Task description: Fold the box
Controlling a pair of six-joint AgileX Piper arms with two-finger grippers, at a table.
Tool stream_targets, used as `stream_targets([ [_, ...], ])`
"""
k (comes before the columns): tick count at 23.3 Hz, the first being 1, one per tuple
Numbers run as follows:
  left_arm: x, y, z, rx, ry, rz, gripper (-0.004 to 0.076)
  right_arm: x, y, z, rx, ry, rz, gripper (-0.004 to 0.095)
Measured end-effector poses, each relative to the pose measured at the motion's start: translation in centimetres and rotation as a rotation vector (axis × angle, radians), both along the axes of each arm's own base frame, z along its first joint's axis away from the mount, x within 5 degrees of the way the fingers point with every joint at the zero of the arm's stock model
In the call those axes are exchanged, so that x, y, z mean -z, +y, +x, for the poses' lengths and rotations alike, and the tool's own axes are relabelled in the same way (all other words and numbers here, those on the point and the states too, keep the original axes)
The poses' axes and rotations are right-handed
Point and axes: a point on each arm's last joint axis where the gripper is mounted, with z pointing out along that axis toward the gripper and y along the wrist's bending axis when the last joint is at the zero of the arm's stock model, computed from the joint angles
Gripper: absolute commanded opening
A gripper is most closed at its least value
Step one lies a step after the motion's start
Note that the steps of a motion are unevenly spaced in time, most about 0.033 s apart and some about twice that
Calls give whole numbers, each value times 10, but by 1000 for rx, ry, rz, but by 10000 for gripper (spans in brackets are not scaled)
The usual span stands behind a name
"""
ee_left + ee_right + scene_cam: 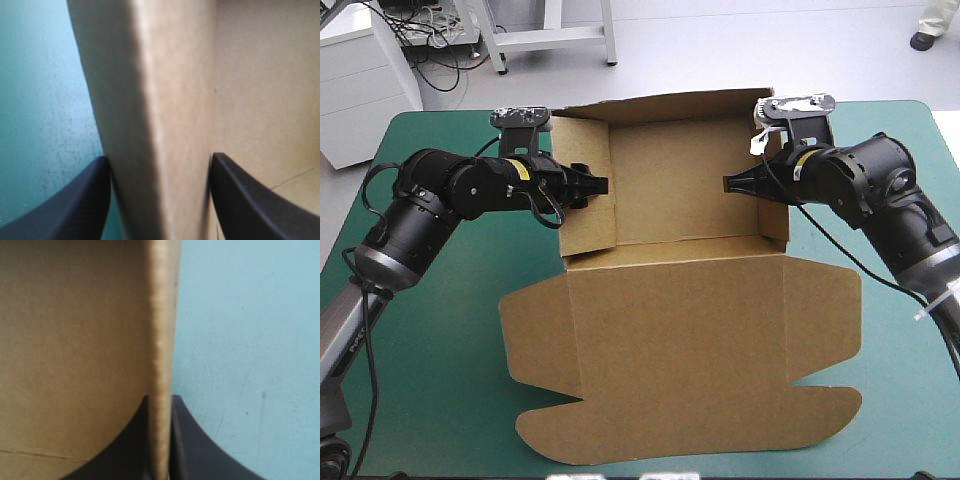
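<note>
1. The brown box [700,330] sits in the middle of the surface [440,330], half built. Its far part has the back and side walls standing, and its lid lies flat toward the near edge (flaps spread to either side).
2. The left gripper [600,185] reaches in at the box's left wall. In its wrist view the black fingers of the left gripper [160,156] stand apart, one on each side of the thick, upright wall of the box [150,75]. The teal-green cover [40,100] lies on the outer side.
3. The right gripper [730,183] is at the right wall. Up close, the right gripper [160,397] is pinched nearly together on the thin wall edge of the box [75,340], with the inside board on one side and the teal-green cover [250,340] on the other.
</note>
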Motion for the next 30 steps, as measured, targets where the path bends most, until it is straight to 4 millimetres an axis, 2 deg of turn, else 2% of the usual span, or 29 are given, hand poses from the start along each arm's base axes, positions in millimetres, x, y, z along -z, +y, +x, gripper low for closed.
stream_targets([
  [2, 4, -2, 3, -4, 10, 2, 402, 0, 0, 0, 0, 0, -3, -10],
  [3, 5, -2, 5, -6, 11, 0, 370, 0, 0, 0, 1, 1, -5, -10],
  [5, 5, -2, 5, -19, 10, -5, 240, 0, 0, 0, 2, 1, -8, -10],
  [7, 4, -2, 6, -30, 4, -8, 7, 0, -1, 0, 5, 0, -8, -10],
  [8, 4, -1, 7, -36, 3, -6, -23, 0, -1, 0, 9, -1, -11, -10],
  [16, 4, 0, 8, -48, -10, 3, -32, 1, -2, 0, 34, 8, 1, -10],
  [19, 0, -3, 9, -35, -28, 67, -32, 5, 0, 3, 40, 32, 5, -10],
  [26, 16, -22, 45, -42, 97, 244, -32, 29, 15, 37, 81, 226, -73, -17],
  [30, 14, -23, 48, -47, 95, 256, -32, 30, 17, 40, 86, 233, -72, -18],
])
